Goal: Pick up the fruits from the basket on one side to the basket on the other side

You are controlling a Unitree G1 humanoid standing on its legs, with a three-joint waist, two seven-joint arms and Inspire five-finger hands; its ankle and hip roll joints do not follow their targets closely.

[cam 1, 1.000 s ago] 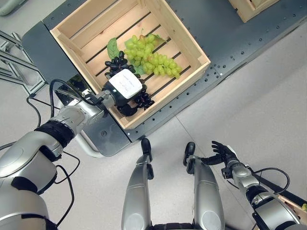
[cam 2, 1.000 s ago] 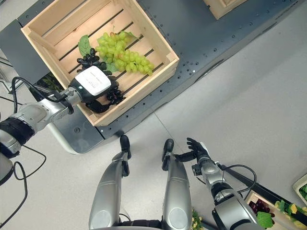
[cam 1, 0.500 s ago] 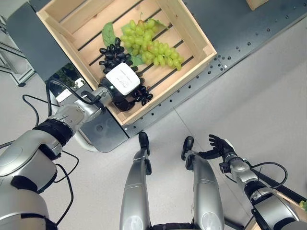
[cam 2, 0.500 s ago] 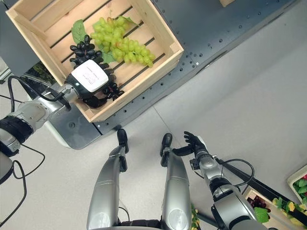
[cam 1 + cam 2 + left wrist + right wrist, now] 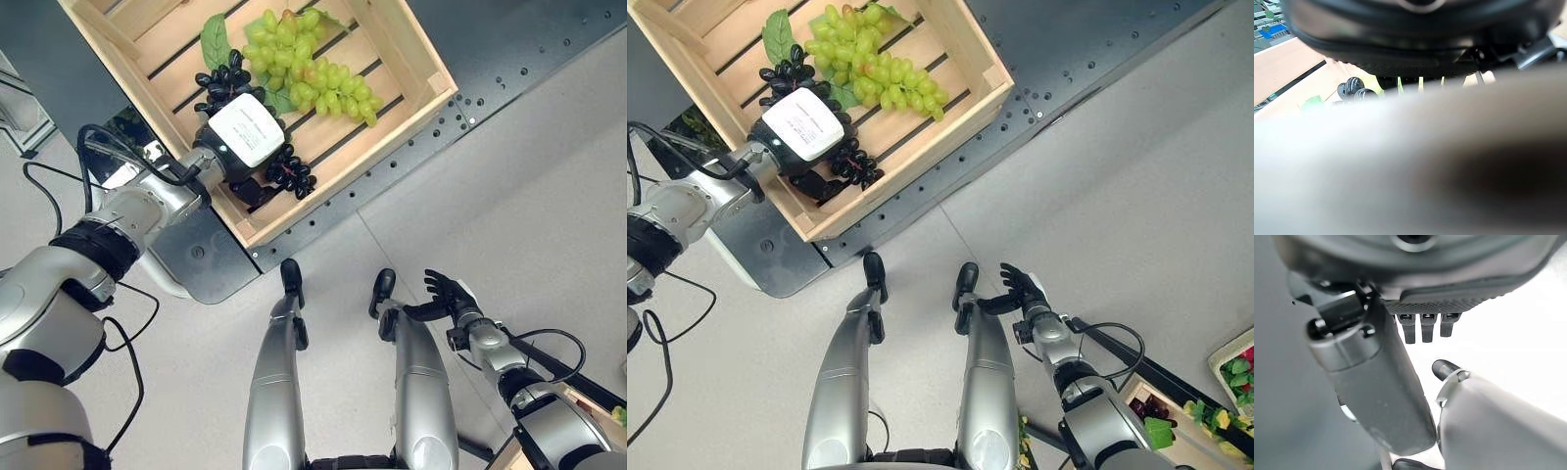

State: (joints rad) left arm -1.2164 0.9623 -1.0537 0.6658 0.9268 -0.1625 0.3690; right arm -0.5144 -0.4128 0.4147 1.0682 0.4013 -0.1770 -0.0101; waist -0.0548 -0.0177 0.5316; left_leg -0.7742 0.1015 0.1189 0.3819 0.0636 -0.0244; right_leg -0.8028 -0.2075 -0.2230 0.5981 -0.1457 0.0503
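A wooden crate point(image 5: 411, 108) on a dark platform holds a green grape bunch point(image 5: 313, 73) with a leaf, and a dark grape bunch point(image 5: 290, 174) beside it. My left hand point(image 5: 247, 132), with a white cover on its back, lies over the dark bunch near the crate's front wall. Its fingers are still spread, not yet closed round the grapes. Dark berries point(image 5: 1352, 87) also show past the hand in the left wrist view. My right hand point(image 5: 449, 294) hangs low at the right above the floor, fingers spread and holding nothing.
The dark grey platform point(image 5: 470, 59) carries the crate, and its edge runs diagonally across the pale floor. A metal frame point(image 5: 22, 113) stands at the far left. Trays with fruit point(image 5: 1236, 377) sit at the lower right.
The whole picture has shifted, so the camera has moved. My left hand stays on the dark grapes in the crate. My right hand has barely moved.
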